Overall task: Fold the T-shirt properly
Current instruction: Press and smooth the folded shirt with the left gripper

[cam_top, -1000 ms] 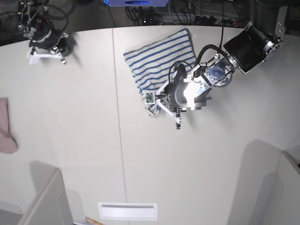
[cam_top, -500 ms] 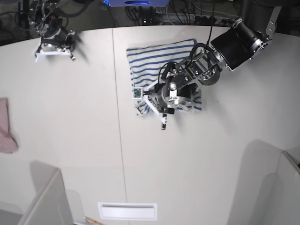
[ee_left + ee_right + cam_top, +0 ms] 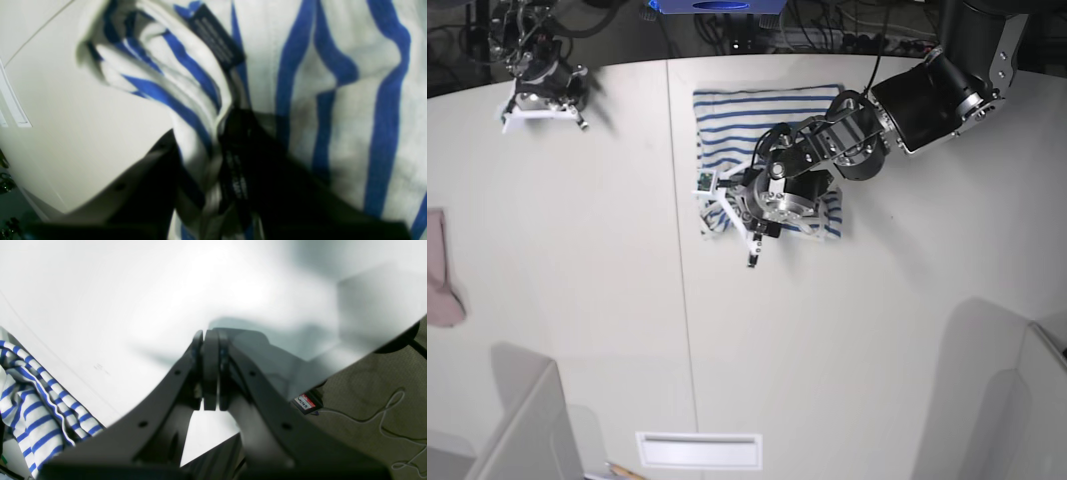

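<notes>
The T-shirt [image 3: 762, 125], white with thin blue stripes, lies folded into a small rectangle at the back middle of the table. My left gripper [image 3: 727, 214] sits low at its front left corner. In the left wrist view the left gripper [image 3: 213, 156] is shut on a bunched edge of the T-shirt [image 3: 333, 83], just below a dark label tag [image 3: 217, 36]. My right gripper [image 3: 539, 98] hovers at the far left back of the table. The right wrist view shows the right gripper [image 3: 210, 373] shut on nothing, with the T-shirt [image 3: 30, 406] off to its lower left.
A small pinkish cloth [image 3: 439, 270] lies at the table's left edge. A white slot [image 3: 699, 450] sits near the front edge. Grey panels stand at the front left [image 3: 527, 430] and front right [image 3: 997, 400]. Cables and gear run behind the table's back edge.
My left gripper has dragged the shirt's corner leftward and slightly back. The bundle has turned from slanted to nearly square with the table. The right arm shifted a little at first, then held still.
</notes>
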Action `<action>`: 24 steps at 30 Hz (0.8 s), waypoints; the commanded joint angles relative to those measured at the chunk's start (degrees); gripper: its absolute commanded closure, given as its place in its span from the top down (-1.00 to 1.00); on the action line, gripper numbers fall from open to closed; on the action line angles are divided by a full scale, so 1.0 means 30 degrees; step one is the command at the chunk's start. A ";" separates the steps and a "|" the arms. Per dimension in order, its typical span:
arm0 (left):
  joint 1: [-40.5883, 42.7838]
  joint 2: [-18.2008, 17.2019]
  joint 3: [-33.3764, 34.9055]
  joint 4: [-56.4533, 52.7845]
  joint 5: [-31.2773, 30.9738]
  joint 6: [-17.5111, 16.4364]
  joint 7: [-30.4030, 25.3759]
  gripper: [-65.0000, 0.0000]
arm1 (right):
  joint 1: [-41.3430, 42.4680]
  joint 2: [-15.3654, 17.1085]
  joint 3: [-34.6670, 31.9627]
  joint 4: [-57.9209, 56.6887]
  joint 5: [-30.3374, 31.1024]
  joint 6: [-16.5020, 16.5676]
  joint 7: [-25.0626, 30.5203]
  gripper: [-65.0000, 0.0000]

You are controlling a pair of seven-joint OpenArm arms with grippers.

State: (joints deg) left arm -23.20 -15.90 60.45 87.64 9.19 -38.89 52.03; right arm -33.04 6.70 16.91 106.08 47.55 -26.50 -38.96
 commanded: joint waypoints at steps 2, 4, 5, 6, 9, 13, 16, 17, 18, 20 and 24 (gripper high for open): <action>-0.0252 0.0040 0.0174 0.0048 -0.0793 -0.0369 -0.0303 -1.00 | -0.0109 0.0097 0.0064 0.0200 -0.0099 -0.0148 -0.0098 -1.00; -0.0310 0.0040 0.0203 0.0048 -0.0793 -0.0369 -0.0303 -1.00 | -0.0138 0.0097 0.0064 0.0317 -0.0099 -0.0148 -0.0098 -1.00; -0.0310 0.0040 0.0203 0.0078 -0.0793 -0.0369 -0.0303 -1.00 | -0.0138 0.0126 0.0064 0.0375 -0.0099 -0.0148 -0.0098 -1.00; -0.0340 0.0040 0.0203 0.0107 -0.0793 -0.0369 -0.0303 -1.00 | -0.0138 0.0126 0.0064 0.0493 -0.0099 -0.0148 -0.0098 -1.00; -0.0340 0.0011 0.0115 0.0136 -0.0793 -0.0369 -0.0303 -1.00 | -0.0138 0.0126 0.0064 0.0961 -0.0128 -0.0119 -0.0098 -1.00; -0.0369 0.0011 0.0115 0.0488 -0.0793 -0.0369 -0.0303 -1.00 | -0.0109 0.0126 0.0035 0.1753 -0.0128 -0.0119 -0.0185 -1.00; -0.0398 -0.0077 0.0115 0.1279 -0.0793 -0.0369 -0.0274 -1.00 | -0.0109 0.0126 0.0035 0.2104 -0.0040 -0.0119 -0.0215 -1.00; -0.0515 -0.0077 0.0115 0.1396 -0.0793 -0.0369 -0.0186 -1.00 | -0.0109 0.0126 0.0035 0.2104 -0.0040 -0.0119 -0.0215 -1.00; -0.0691 -0.0018 0.0174 0.1426 -0.0793 -0.0369 -0.0157 -1.00 | -0.0079 0.0126 0.0035 0.2104 -0.0040 -0.0119 -0.0215 -1.00; -0.0750 0.0011 0.0115 0.1426 -0.0793 -0.0369 -0.0157 -1.00 | -0.0050 0.0126 0.0035 0.2104 -0.0040 -0.0119 -0.0215 -1.00; -0.0808 0.0011 0.0115 0.1396 -0.0793 -0.0369 -0.0127 -0.94 | -0.0050 0.0126 0.0035 0.2104 -0.0040 -0.0119 -0.0215 -1.00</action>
State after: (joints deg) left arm -24.16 -16.19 61.32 90.94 6.39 -39.55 51.81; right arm -33.08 6.59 16.86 111.33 47.37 -27.03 -40.10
